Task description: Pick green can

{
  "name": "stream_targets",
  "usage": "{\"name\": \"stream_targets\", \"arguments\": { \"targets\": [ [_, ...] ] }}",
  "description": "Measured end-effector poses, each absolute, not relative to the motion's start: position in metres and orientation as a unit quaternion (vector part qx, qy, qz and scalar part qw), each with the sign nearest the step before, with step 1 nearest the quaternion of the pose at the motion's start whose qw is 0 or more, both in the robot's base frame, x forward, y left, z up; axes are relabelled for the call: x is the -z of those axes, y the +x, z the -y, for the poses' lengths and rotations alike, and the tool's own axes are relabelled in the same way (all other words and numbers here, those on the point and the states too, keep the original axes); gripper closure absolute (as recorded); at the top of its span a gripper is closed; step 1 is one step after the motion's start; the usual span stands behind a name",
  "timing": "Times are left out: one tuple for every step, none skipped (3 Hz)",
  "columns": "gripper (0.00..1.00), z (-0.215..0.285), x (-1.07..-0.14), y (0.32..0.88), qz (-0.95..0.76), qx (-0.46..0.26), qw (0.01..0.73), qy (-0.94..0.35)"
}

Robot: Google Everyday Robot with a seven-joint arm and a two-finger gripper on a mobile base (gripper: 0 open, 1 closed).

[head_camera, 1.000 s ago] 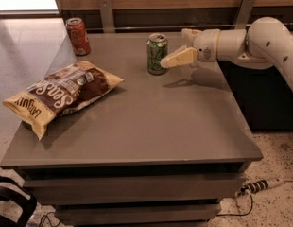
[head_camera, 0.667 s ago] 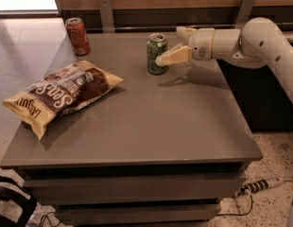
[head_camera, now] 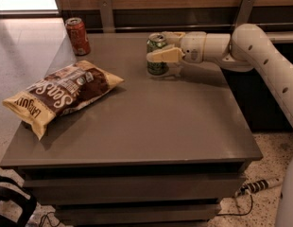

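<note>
The green can [head_camera: 158, 68] stands upright on the grey table [head_camera: 151, 126], at the back middle. My gripper [head_camera: 158, 46] reaches in from the right on a white arm [head_camera: 260, 51] and straddles the can. One cream finger [head_camera: 164, 56] crosses the can's front and the other lies behind its top. The jaws are open around the can, which rests on the table.
A red-orange can [head_camera: 77, 36] stands at the table's back left corner. A yellow and brown chip bag [head_camera: 61, 96] lies on the left side. A wooden wall with a dark rail runs behind the table. A power strip [head_camera: 257, 186] lies on the floor at right.
My gripper has moved left from beside the green can until its fingers straddle it. The can, the bag and the red-orange can have not moved.
</note>
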State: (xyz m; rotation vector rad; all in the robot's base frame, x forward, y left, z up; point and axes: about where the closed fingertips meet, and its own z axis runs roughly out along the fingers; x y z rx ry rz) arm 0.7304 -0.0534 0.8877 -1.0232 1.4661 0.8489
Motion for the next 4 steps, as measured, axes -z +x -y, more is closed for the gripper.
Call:
{"name": "stream_targets", "arguments": {
  "targets": [
    [0.48,0.0432,-0.8761,0.7315,-0.615,-0.375,0.545,-0.429],
    [0.71,0.0398,-0.8755,0.7313,-0.614,-0.377,0.544,-0.43],
    [0.96,0.0361,-0.8752,0.7311,-0.613,-0.379,0.543,-0.432],
    [1.0,0.0342,-0.8751,0.731,-0.612,-0.38,0.542,-0.432]
  ]
}}
